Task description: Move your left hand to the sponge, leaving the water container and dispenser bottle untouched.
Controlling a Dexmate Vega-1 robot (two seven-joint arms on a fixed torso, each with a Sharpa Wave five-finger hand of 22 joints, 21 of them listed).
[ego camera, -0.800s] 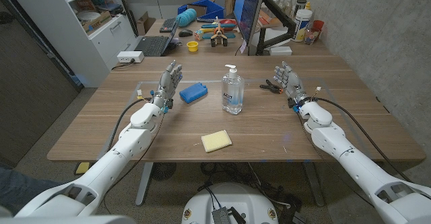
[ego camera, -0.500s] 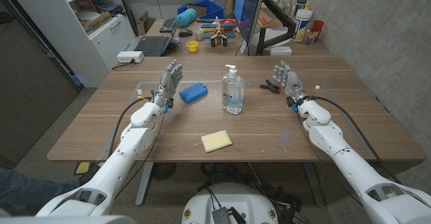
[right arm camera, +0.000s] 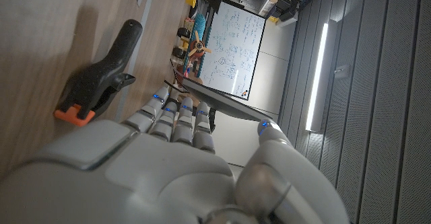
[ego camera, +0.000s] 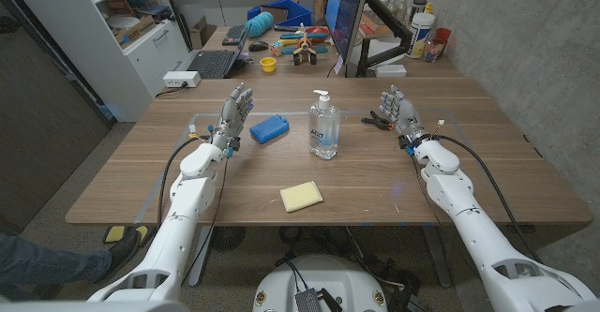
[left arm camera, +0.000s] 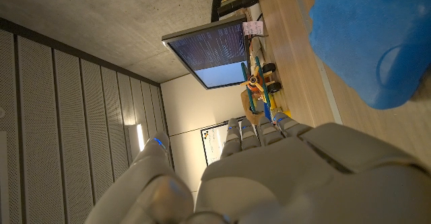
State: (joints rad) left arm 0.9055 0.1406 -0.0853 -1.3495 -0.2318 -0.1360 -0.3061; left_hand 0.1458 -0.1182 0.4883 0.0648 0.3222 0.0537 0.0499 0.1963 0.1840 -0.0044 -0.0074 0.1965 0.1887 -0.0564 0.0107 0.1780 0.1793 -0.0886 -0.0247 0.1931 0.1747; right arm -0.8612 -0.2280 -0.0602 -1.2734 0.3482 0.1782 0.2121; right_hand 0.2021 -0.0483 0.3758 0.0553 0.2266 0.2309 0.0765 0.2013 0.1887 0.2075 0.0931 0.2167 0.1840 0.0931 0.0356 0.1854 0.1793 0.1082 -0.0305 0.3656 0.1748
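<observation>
blue container (left arm camera: 367, 39) cropped at frame edge; clamp (right arm camera: 97, 76) partly behind right hand (right arm camera: 168, 177)

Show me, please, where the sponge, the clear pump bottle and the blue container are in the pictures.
sponge (ego camera: 301, 197): head view, middle of its yellow top face.
pump bottle (ego camera: 323, 131): head view, middle of its clear body.
blue container (ego camera: 268, 128): head view, middle of its top side.

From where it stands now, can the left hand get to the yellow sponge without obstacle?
Probably yes: bare table lies between the left hand and the sponge; the dispenser bottle stands off that path.
</observation>
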